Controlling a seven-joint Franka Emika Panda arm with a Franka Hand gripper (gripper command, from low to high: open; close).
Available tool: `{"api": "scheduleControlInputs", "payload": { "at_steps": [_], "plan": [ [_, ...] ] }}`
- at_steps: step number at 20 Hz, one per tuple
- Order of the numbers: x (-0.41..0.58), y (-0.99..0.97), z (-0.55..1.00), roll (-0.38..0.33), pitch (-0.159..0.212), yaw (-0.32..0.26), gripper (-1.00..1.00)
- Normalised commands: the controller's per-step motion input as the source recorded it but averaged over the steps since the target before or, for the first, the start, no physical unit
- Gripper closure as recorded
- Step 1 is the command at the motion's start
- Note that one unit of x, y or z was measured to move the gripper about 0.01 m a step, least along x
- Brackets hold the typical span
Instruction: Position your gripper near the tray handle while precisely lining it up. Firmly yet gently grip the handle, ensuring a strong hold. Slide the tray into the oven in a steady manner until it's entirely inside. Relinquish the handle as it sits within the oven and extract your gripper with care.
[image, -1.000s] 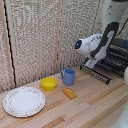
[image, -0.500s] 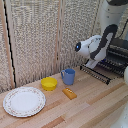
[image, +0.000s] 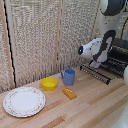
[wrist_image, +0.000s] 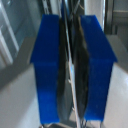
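Wooden counter, slatted wall behind. My gripper (wrist_image: 72, 65) pinched on tray handle (wrist_image: 70, 75), thin rail between blue fingers (wrist_image: 50, 60). Tray (image: 102, 70) beneath gripper, protruding from oven (image: 120, 52). Grip done, I judge; push, release, retreat remain.

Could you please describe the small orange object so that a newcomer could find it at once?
Start at the wooden table. Find the blue mug beside the yellow bowl; the orange block lies flat just in front of them. It is the only orange thing, low and oblong.

Wooden table (image: 95, 107): plate (image: 24, 101), bowl (image: 49, 83), mug (image: 68, 76).
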Motion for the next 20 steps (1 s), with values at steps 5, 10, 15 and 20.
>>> {"api": "scheduleControlInputs", "payload": {
  "at_steps": [5, 10, 15, 20],
  "plan": [
    [0.033, -0.14, 0.10, 0.003, 0.000, 0.024, -1.00],
    [0.111, -0.12, 0.27, 0.016, -0.007, 0.028, -1.00],
    [0.158, 0.09, 0.34, 0.025, -0.005, 0.010, -1.00],
    [0.399, 0.37, 0.43, 0.018, 0.028, -0.012, -1.00]
  ]
}}
